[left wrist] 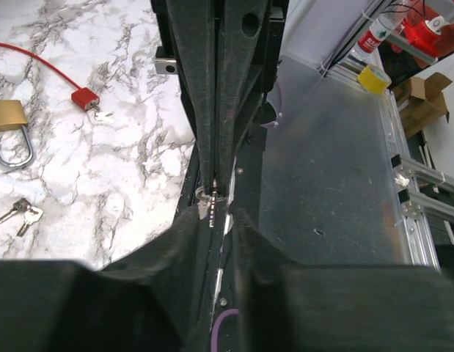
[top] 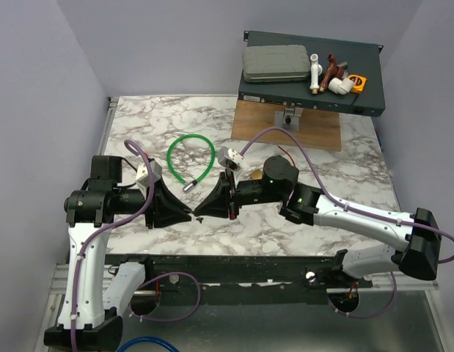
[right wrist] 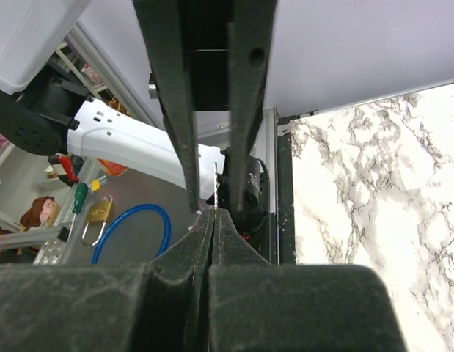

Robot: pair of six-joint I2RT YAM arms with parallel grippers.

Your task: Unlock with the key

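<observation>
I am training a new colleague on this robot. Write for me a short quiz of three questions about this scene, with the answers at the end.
1. True or false: the left tool is clamped shut.
2. What does the right tool hold between its fingertips?
A. a green cable
B. a small key
C. a red cord
3. What colour is the body of the padlock that lies on the table?

Key
1. False: its fingers stand apart, one on each side of the key.
2. B
3. Brass yellow
</observation>
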